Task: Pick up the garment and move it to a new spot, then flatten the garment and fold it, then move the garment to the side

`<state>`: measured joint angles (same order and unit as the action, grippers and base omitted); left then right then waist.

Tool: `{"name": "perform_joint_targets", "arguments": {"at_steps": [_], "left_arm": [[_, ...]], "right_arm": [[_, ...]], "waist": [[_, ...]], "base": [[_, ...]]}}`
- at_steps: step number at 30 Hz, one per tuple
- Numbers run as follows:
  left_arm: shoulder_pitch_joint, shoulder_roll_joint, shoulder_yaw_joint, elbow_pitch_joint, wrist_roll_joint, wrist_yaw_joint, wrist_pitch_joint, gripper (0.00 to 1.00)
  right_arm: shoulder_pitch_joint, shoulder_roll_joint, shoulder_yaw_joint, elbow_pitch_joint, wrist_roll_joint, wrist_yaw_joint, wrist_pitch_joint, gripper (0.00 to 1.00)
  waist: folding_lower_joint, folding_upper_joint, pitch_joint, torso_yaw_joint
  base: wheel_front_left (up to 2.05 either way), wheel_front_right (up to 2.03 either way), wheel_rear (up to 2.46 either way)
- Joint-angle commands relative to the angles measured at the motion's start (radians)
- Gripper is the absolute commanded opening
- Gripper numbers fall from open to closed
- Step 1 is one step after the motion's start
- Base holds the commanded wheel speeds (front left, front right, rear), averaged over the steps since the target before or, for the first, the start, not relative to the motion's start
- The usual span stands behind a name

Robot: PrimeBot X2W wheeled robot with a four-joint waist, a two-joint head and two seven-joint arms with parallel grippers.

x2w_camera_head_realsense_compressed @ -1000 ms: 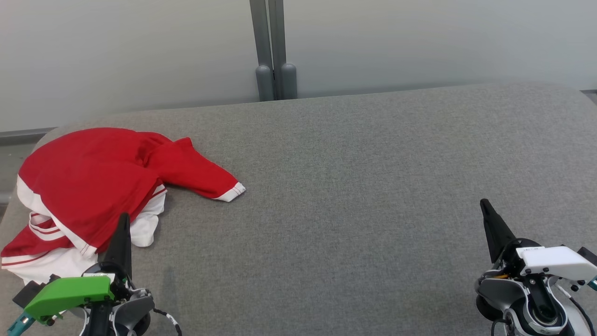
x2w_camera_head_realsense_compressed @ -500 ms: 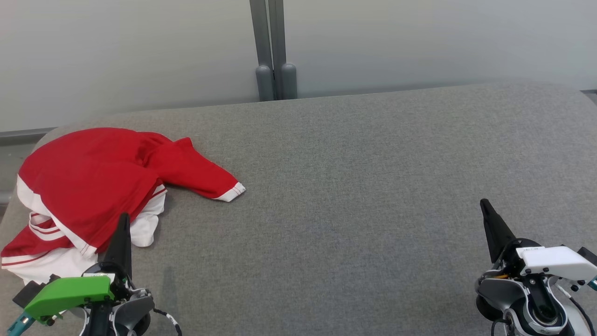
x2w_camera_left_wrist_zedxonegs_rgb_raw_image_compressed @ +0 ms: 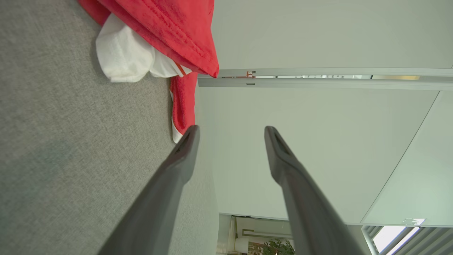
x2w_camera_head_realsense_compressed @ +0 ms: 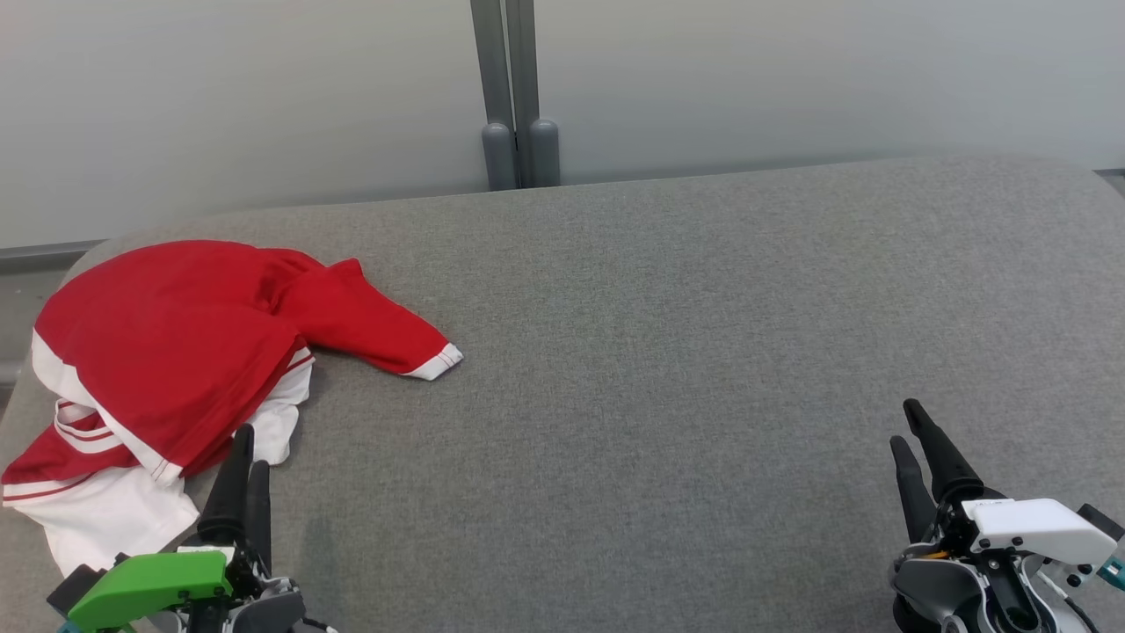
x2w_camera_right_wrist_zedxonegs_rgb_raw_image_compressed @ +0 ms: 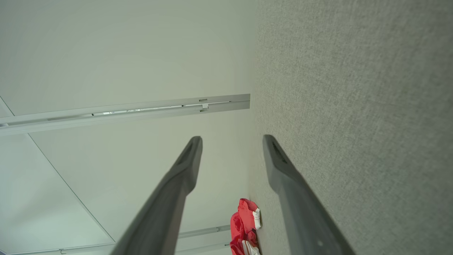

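Head view, with both wrist views. The work surface (x2w_camera_head_realsense_compressed: 668, 352) is a broad slab covered in grey woven fabric with rounded far corners; its weave is even and unmarked across the middle and right. Behind it stands a pale, matt wall (x2w_camera_head_realsense_compressed: 791, 79) made of large panels. A grey vertical post (x2w_camera_head_realsense_compressed: 505, 79) divides the wall, and two short rounded grey cylinders (x2w_camera_head_realsense_compressed: 520, 154) sit at its foot, just behind the far edge of the surface. The left wrist view shows, beyond the wall panels, a potted plant (x2w_camera_left_wrist_zedxonegs_rgb_raw_image_compressed: 279, 246) and a slatted bright window (x2w_camera_left_wrist_zedxonegs_rgb_raw_image_compressed: 407, 237).

The garment (x2w_camera_head_realsense_compressed: 176, 343), red with white trim and striped bands, lies crumpled on the far left part of the surface, reaching its left edge. One red sleeve with a white cuff (x2w_camera_head_realsense_compressed: 439, 360) stretches toward the centre.

The left gripper (x2w_camera_head_realsense_compressed: 251, 448), under a green wrist cover (x2w_camera_head_realsense_compressed: 145, 585), sits at the lower left with its two dark fingers parted and nothing between them. Its tips are just beside the garment's near white fold; whether they touch it cannot be told. The right gripper (x2w_camera_head_realsense_compressed: 903, 424), under a white wrist cover (x2w_camera_head_realsense_compressed: 1037, 527), sits at the lower right above bare grey fabric, well apart from the garment, its fingers likewise spread and empty.
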<state>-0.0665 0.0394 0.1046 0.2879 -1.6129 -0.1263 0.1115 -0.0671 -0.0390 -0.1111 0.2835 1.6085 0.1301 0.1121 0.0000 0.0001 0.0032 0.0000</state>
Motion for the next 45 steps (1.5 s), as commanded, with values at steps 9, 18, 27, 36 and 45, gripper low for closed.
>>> {"name": "perform_joint_targets", "arguments": {"at_steps": [9, 18, 27, 36, 45], "left_arm": [[-0.012, 0.004, -0.052, -0.014, 0.047, -0.001, -0.053, 1.00], [-0.010, 0.005, -0.071, -0.005, 0.250, -0.001, -0.093, 1.00], [0.002, 0.006, -0.101, -0.019, 0.473, 0.005, -0.130, 1.00], [0.012, 0.007, -0.116, -0.032, 0.632, 0.014, -0.163, 1.00], [0.018, 0.008, -0.134, -0.025, 0.774, 0.014, -0.194, 1.00]], "right_arm": [[0.004, -0.014, 0.022, -0.052, -0.123, 0.000, -0.053, 1.00], [0.027, -0.030, 0.043, -0.115, -0.357, 0.000, -0.094, 1.00], [0.047, -0.046, 0.064, -0.159, -0.561, 0.000, -0.130, 1.00], [0.062, -0.059, 0.080, -0.195, -0.722, 0.000, -0.164, 1.00], [0.073, -0.062, 0.084, -0.201, -0.865, 0.001, -0.194, 1.00]], "waist": [[0.0000, -0.0001, 0.001, 0.003], [0.0000, -0.0001, -0.003, 0.007], [0.0000, -0.0001, -0.006, 0.005], [0.0000, -0.0001, -0.008, 0.002], [0.0000, -0.0001, -0.008, 0.002]], "base": [[0.00, 0.00, 0.00], [0.00, 0.00, 0.00], [0.00, 0.00, 0.00], [0.00, 0.00, 0.00], [0.00, 0.00, 0.00]]}}
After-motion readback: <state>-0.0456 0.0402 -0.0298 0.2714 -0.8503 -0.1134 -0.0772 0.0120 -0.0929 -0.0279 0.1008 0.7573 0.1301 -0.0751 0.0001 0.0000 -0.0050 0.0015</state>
